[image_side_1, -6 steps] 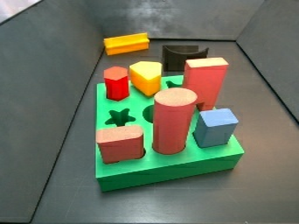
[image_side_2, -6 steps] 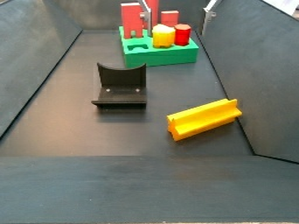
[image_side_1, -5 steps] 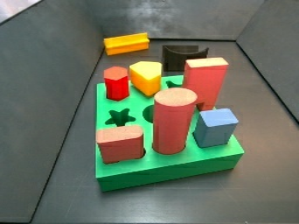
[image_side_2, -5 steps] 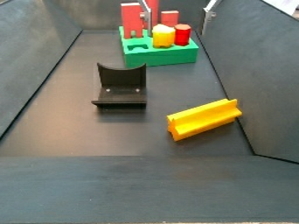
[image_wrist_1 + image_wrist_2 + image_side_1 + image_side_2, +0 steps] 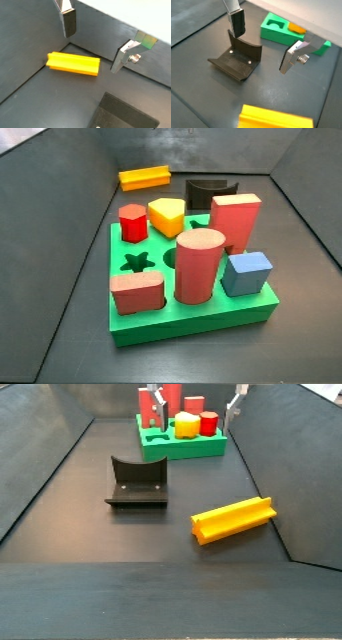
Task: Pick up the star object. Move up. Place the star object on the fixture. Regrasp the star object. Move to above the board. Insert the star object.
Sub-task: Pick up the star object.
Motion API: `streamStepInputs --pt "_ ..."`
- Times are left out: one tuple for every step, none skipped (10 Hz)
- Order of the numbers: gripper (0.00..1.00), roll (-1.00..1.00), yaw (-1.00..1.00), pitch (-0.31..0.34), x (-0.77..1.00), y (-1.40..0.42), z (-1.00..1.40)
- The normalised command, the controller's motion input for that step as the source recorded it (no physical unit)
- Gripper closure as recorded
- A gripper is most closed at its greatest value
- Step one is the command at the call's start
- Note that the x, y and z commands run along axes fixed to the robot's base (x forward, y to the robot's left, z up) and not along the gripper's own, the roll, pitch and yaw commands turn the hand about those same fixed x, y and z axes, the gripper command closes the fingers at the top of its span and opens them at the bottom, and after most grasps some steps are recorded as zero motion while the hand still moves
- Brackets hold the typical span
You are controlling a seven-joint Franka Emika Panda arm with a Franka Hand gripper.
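Nothing done yet: star object [image 5: 234, 519] lies untouched on the floor near the wall, apart from fixture [image 5: 138, 481] and board [image 5: 187, 298], while the claw [image 5: 93, 45] hangs above it, jaws apart and empty; all steps remain.

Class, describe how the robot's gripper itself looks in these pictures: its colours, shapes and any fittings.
The gripper has two flat silver metal finger plates, each with a dark pad on its inner face. One finger carries a round silver bolt head. No cables or markings show. In a side view only its thin finger tips appear.
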Motion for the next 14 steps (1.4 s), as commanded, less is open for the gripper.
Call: streamStepInputs --pt "0.00 0.00 -0.83 0.067 0.12 0.21 -0.26" --pt "0.00 0.00 -0.85 0.067 0.07 0.19 -0.33" --pt "0.00 0.00 -0.89 0.076 0.01 0.16 -0.45" --pt "0.00 0.01 -0.94 0.044 0.00 0.11 -0.49" --pt "0.00 0.01 -0.94 0.043 0.00 0.11 -0.48" --pt "0.00 0.00 -0.93 0.044 0.00 0.12 -0.49" --pt "0.00 0.00 -0.91 0.049 0.00 0.15 -0.50" --pt "0.00 0.00 -0.88 0.049 0.00 0.17 -0.53" --pt "0.00 0.00 -0.87 0.039 0.00 0.19 -0.60" --pt "0.00 0.00 -0.86 0.004 -0.03 0.21 -0.72" --pt "0.00 0.00 -0.78 0.000 -0.31 0.26 -0.87" --pt "0.00 0.00 -0.67 0.000 -0.44 0.34 -0.81" --pt "0.00 0.00 -0.51 0.000 -0.50 0.46 -0.63" --pt "0.00 -0.04 -0.19 0.021 -0.43 0.61 -0.06"
